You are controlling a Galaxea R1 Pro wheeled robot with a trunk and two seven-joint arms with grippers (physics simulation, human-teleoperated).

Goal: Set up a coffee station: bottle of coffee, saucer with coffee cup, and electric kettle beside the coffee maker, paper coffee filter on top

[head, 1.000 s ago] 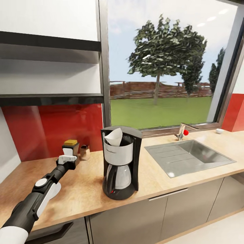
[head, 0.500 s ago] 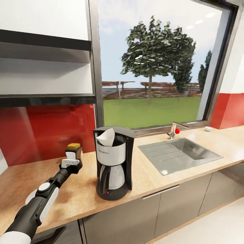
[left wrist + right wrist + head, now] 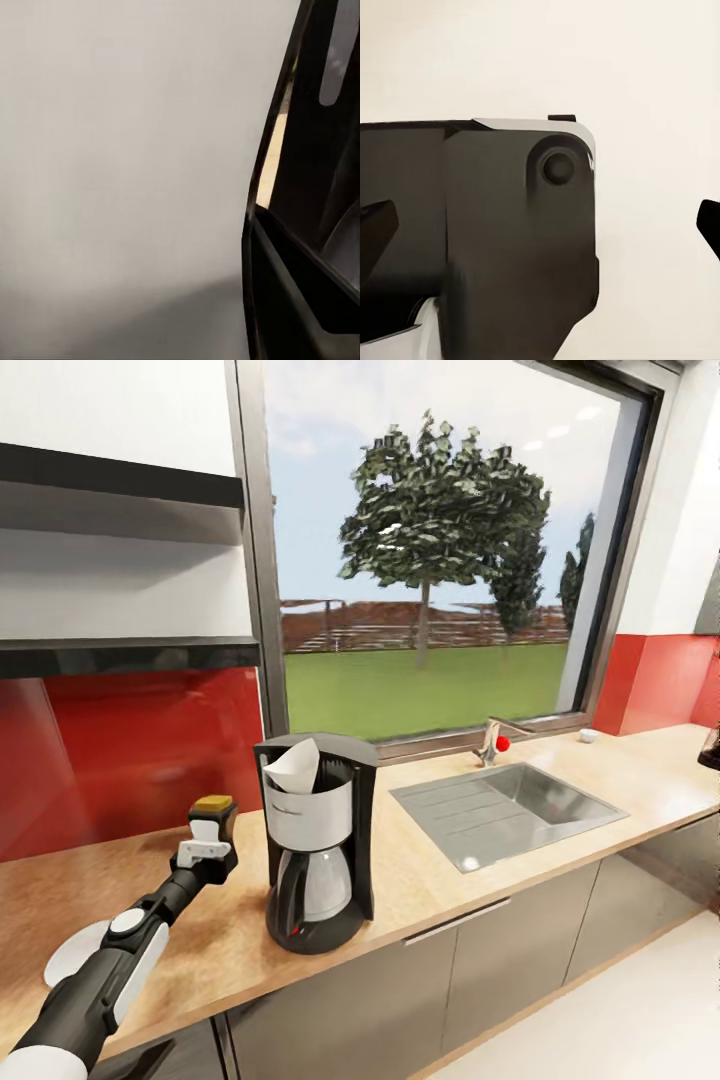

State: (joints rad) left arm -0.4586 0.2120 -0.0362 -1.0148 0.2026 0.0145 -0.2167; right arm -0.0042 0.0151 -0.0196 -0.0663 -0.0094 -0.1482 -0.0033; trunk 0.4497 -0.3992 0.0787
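Observation:
The black coffee maker [image 3: 315,845] stands on the wooden countertop [image 3: 420,880] with a white paper coffee filter [image 3: 293,766] in its top. Just left of it is the dark bottle of coffee [image 3: 214,812] with a yellow lid. My left gripper [image 3: 209,834] is shut around the bottle's lower half, and its white fingers [image 3: 203,850] hide the bottle's base. In the right wrist view my right gripper [image 3: 544,232] is open, its dark fingertips [image 3: 375,225] far apart at the frame's edges, facing a dark part of the robot.
A steel sink [image 3: 510,810] with a faucet [image 3: 490,740] lies right of the coffee maker. A small white cup-like thing [image 3: 589,735] sits by the window corner. A dark object [image 3: 712,745] pokes in at the right edge. Dark shelves [image 3: 120,655] hang above the red backsplash.
The camera has swung to the right, so everything has shifted left in the picture. My left gripper with the bottle now sits closer to the coffee maker.

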